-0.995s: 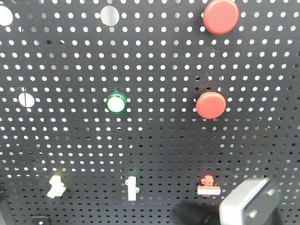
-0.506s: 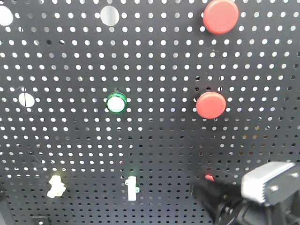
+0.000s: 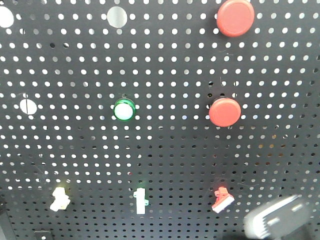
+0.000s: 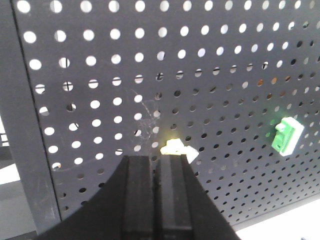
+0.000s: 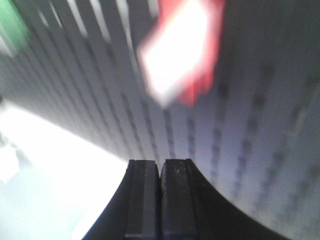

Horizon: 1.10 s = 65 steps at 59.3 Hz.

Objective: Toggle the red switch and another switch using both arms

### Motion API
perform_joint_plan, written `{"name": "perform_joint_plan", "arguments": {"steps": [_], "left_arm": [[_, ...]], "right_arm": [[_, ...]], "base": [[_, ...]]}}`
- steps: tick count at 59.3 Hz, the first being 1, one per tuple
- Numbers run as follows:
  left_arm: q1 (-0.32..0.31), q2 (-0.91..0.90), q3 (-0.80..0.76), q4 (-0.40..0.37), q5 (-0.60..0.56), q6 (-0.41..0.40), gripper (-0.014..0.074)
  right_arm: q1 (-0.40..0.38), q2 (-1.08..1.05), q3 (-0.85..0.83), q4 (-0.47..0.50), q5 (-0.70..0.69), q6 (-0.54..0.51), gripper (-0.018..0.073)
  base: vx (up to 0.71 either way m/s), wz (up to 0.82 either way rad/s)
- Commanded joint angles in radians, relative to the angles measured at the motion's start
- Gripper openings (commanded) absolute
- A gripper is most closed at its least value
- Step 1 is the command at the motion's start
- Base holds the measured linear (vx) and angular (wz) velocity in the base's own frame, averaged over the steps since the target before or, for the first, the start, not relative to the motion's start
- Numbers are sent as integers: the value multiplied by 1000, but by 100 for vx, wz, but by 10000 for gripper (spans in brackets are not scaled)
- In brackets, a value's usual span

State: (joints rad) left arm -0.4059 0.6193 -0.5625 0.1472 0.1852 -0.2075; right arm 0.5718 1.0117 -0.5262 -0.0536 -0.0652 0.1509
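Right wrist view has the right gripper (image 5: 161, 200) pinched shut, the small red toggle switch (image 5: 182, 52) blurred above its tips, probably already flipped; the left gripper (image 4: 160, 197), also closed, sits just below the pale yellow plastic switch (image 4: 175, 148), seemingly untoggled

Right hand (image 5: 160, 170) fingers pressed together — red switch (image 5: 182, 50) blurred above, apart from tips.
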Motion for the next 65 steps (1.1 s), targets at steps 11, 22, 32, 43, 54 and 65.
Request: {"name": "perform_joint_plan", "arguments": {"steps": [11, 22, 32, 43, 54, 65], "left_arm": [[-8, 1, -27, -4, -78, -3, 2], [-8, 1, -27, -4, -78, -4, 2], [-8, 1, -27, -4, -78, -4, 2], [-8, -1, -17, -4, -87, -4, 2], [53, -107, 107, -4, -133, 109, 2], [217, -345, 357, -70, -269, 235, 2]], "right_arm": [[-5, -85, -34, -2, -191, -6, -6], [-5, -85, -34, -2, -187, -6, -6], [-5, -85, -34, -2, -187, -6, -6], [-5, -85, -34, -2, -187, -6, -6], [-5, -85, -34, -2, -187, -6, -6], [-5, -85, -34, -2, -187, -6, -6]], "base": [[0, 0], [0, 0], [0, 0], [0, 0], [0, 0], [0, 0]]}}
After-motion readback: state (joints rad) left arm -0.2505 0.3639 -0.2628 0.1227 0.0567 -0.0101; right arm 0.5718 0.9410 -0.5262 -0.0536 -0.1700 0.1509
